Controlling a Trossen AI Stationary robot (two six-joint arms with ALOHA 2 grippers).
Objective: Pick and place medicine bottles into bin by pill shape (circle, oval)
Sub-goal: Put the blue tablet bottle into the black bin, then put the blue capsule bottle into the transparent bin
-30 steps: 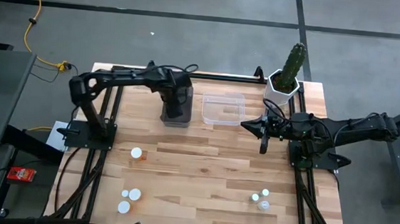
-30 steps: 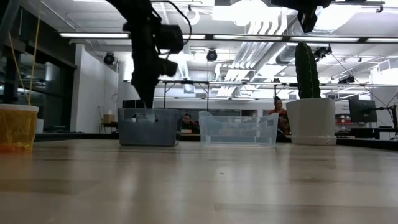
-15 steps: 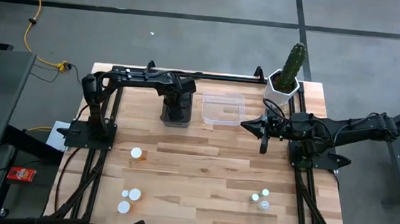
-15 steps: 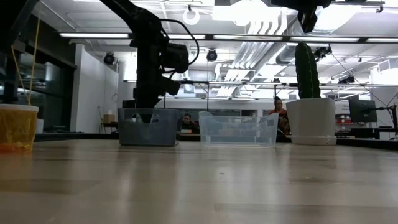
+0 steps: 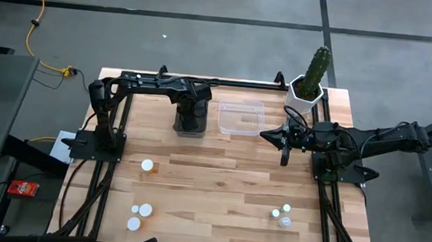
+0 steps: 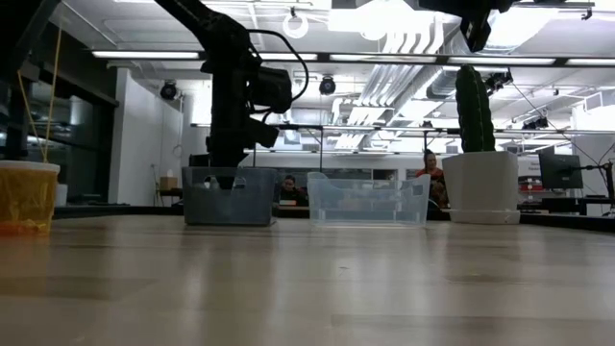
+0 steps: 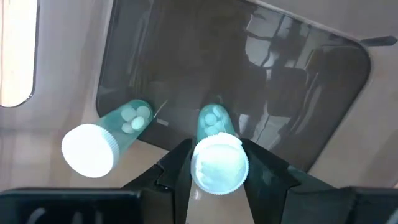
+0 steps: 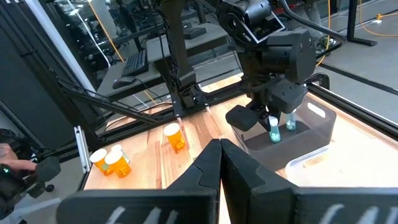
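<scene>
Worktop (image 5: 218,191) of pale planked wood, carrying two bins by the far edge: dark smoky bin (image 5: 189,117), then clear bin (image 5: 240,117) just beside it. Left claw (image 7: 216,163) hanging inside the dark bin, grasping a clear-bluish bottle (image 7: 216,148) by its ribbed white cap, long axis pointing down toward the glossy floor. Second bluish bottle (image 7: 111,138) standing upright just beside. Right claw (image 5: 284,146) clenched, empty, waiting near the far right corner. Orange bottles (image 8: 111,160) standing along the left edge.
</scene>
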